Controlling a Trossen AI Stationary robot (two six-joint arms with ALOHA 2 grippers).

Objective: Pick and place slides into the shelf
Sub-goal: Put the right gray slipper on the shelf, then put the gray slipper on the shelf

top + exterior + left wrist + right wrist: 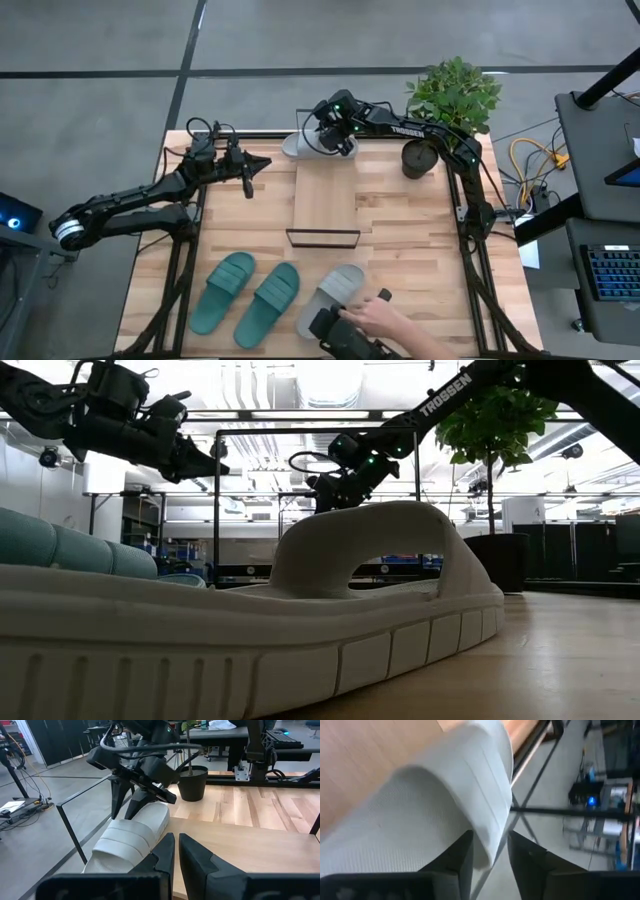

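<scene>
A pale grey slide point(298, 146) lies sole down on top of the shelf point(325, 200), at its far end. My right gripper point(335, 138) stands open over it, and the strap point(131, 836) rises up between its spread fingers point(117, 800). My left gripper point(250, 182) hovers shut to the left of the shelf and holds nothing. Two teal slides point(225, 290) point(268, 305) lie side by side near the front edge. A second grey slide point(333, 292) lies to their right, large in the low view point(380, 560). My right gripper comes slanting down from above, with its open fingers on either side of the strap's edge point(492, 837) on the far grey slide. I cannot tell whether either finger point(462, 857) touches the strap. The slide lies flat on the shelf.
A person's hand point(388, 316) with a dark device reaches in at the near edge, against the near grey slide. A potted plant point(450, 100) stands at the far right corner. Black frame bars point(75, 827) run along the table's far edge beside the slide.
</scene>
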